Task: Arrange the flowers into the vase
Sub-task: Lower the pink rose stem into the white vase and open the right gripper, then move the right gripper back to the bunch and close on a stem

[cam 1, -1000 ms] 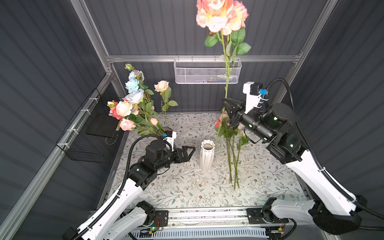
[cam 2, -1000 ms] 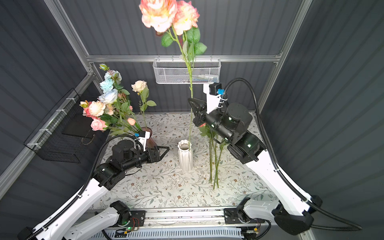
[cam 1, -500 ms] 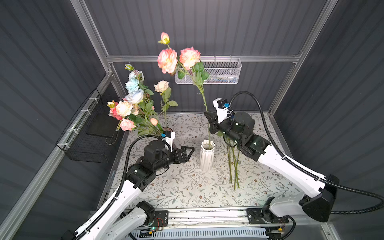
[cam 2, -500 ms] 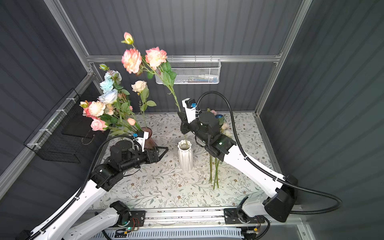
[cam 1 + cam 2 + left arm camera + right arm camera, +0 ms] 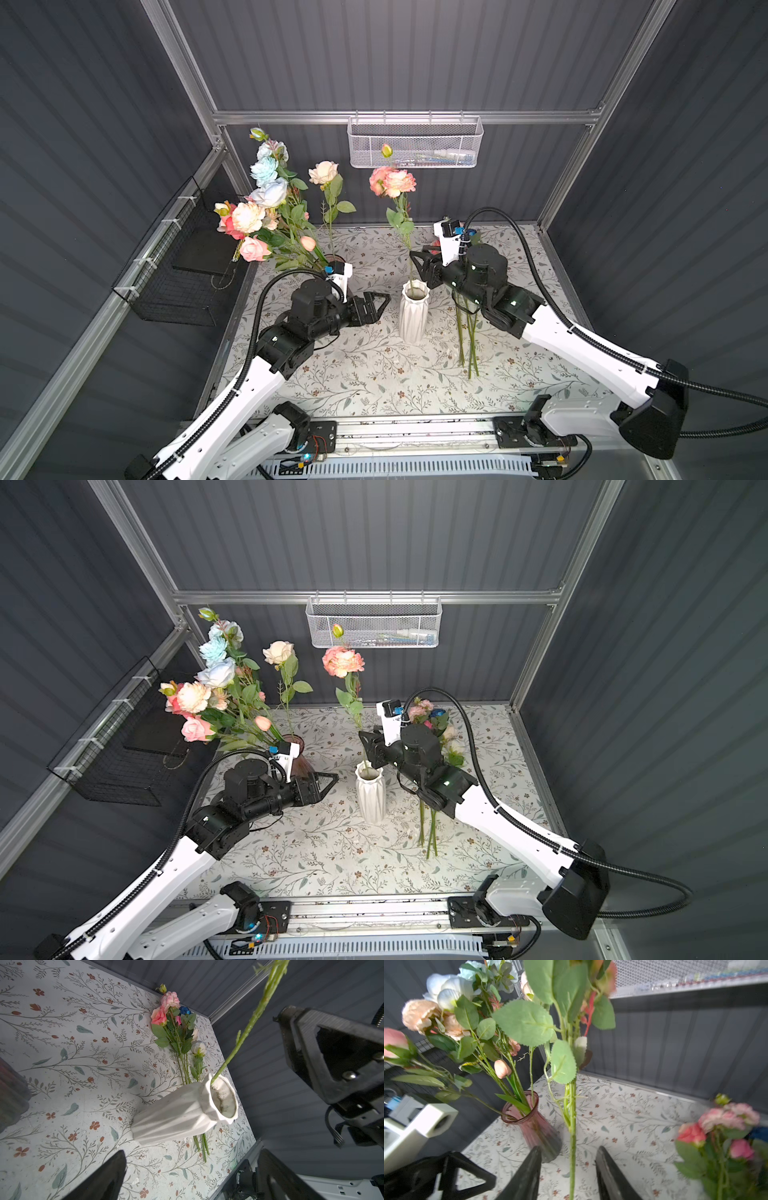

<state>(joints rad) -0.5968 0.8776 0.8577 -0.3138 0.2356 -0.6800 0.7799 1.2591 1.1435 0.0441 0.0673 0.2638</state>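
Observation:
The white ribbed vase (image 5: 414, 309) (image 5: 370, 791) (image 5: 178, 1113) stands mid-table. One peach-pink flower (image 5: 392, 183) (image 5: 343, 662) stands in it, its green stem (image 5: 249, 1022) (image 5: 572, 1122) leaning on the rim. My right gripper (image 5: 419, 264) (image 5: 368, 746) (image 5: 569, 1148) is open just above the vase mouth, with the stem between its jaws and a gap on each side. More flowers (image 5: 467, 332) (image 5: 432, 725) (image 5: 176, 1022) (image 5: 716, 1126) lie on the table right of the vase. Just left of the vase my left gripper (image 5: 382, 301) (image 5: 328, 779) (image 5: 192, 1152) hangs open and empty.
A pink glass vase (image 5: 297, 754) (image 5: 533, 1124) holding a full bouquet (image 5: 270, 208) stands at the back left, behind my left arm. A white wire basket (image 5: 415, 141) hangs on the back wall. A black mesh basket (image 5: 178, 266) hangs on the left wall.
My right arm has brought the peach-pink flower down from high up and set its stem in the white vase. Its jaws have opened off the stem. The left arm has not moved.

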